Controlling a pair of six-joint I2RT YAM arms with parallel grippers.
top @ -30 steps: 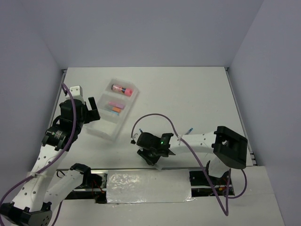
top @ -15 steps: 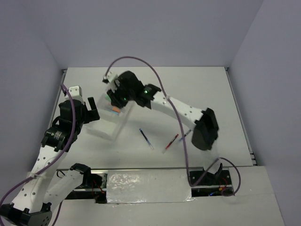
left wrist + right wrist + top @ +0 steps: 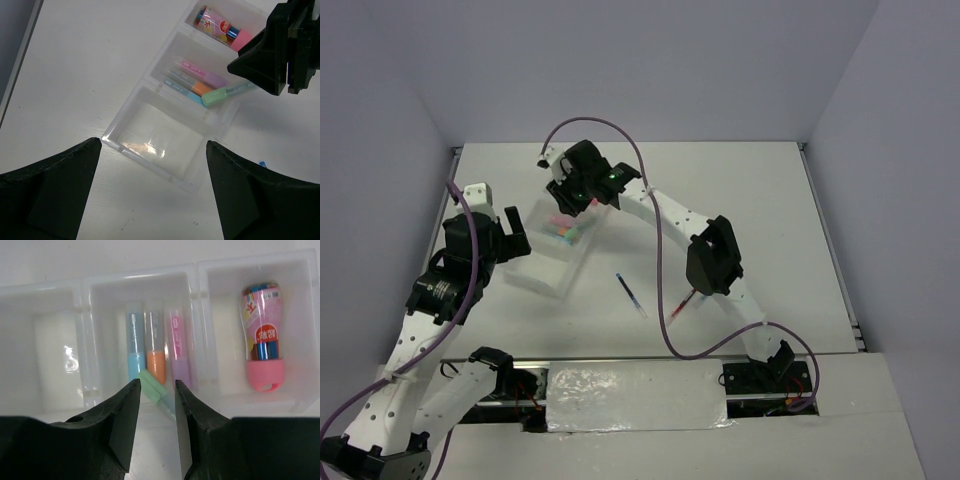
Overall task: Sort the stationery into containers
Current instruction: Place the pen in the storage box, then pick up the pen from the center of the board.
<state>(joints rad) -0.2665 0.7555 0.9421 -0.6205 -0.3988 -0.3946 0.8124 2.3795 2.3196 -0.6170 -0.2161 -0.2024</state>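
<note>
The green highlighter (image 3: pixel 149 382) lies in the tray's middle compartment.

Stretched far forward and to the left, the right gripper (image 3: pixel 156 385) points down, jaws narrowly parted; the left gripper (image 3: pixel 151 145) hovers nearby, jaws spread wide.

Translucent tray (image 3: pixel 140 276); pink tube (image 3: pixel 263 335); blue highlighter (image 3: pixel 135 347), orange highlighter (image 3: pixel 156 352), purple highlighter (image 3: pixel 178 350), green highlighter (image 3: pixel 152 386); blue pen (image 3: pixel 631 295); white table (image 3: pixel 770 200).
</note>
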